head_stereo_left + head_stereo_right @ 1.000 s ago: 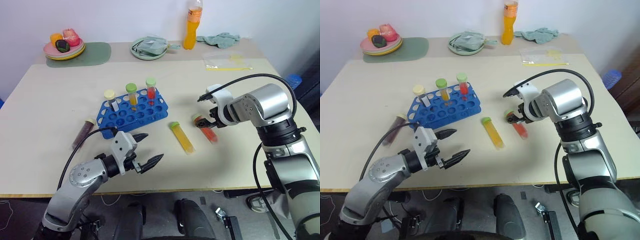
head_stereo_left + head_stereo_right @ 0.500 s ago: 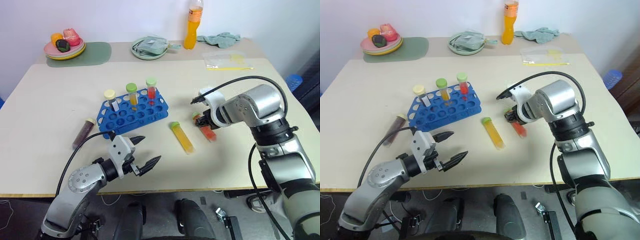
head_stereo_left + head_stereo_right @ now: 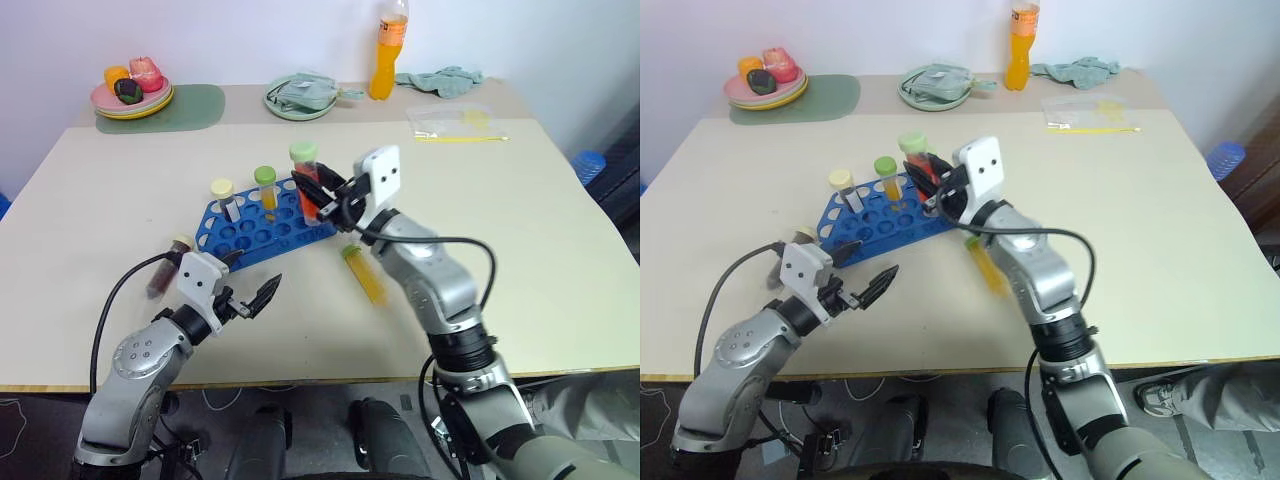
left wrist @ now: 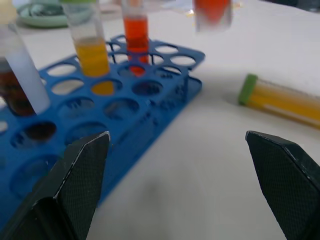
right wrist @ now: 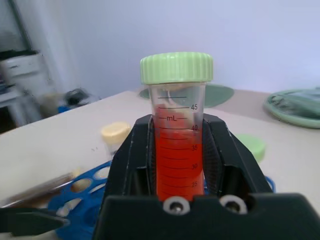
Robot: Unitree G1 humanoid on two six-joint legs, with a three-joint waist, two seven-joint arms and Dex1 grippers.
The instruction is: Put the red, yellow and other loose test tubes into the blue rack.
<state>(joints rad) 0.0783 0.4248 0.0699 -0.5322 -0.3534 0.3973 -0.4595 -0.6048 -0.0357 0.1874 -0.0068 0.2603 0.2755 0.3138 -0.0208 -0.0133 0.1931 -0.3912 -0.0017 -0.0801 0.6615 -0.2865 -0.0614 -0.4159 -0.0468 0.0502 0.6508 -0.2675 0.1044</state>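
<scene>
While the job is under way, none of the three loose tubes is in a hole yet, judging from how things lie.

Largest is the pale desk (image 3: 560,250). On it, left of the middle, lies the blue rack (image 3: 262,229), a flat bright-blue tray with rows of round holes. Three tubes stand upright along its far row: a cream-capped tube (image 3: 223,196) with dark brown contents, a green-capped yellow tube (image 3: 265,189), and a red one partly hidden behind the right arm.

The right end effector (image 3: 322,197) is pinching the red tube (image 3: 305,180) and holds it upright in the air over the rack's far right end. It is clear plastic with printed volume marks, red liquid filling most of it, and a ribbed pale-green screw cap. It seems about to go into a hole.

The yellow tube (image 3: 365,276) lies on its side on the desk just right of the rack, green cap toward the rack, partly under the right arm.

The maroon tube (image 3: 166,271) lies on its side beside the rack's left end, cream cap pointing to the far edge.

The left end effector (image 3: 252,291) hovers just in front of the rack, toward the near edge, its black fingers spread wide and holding nothing.
</scene>
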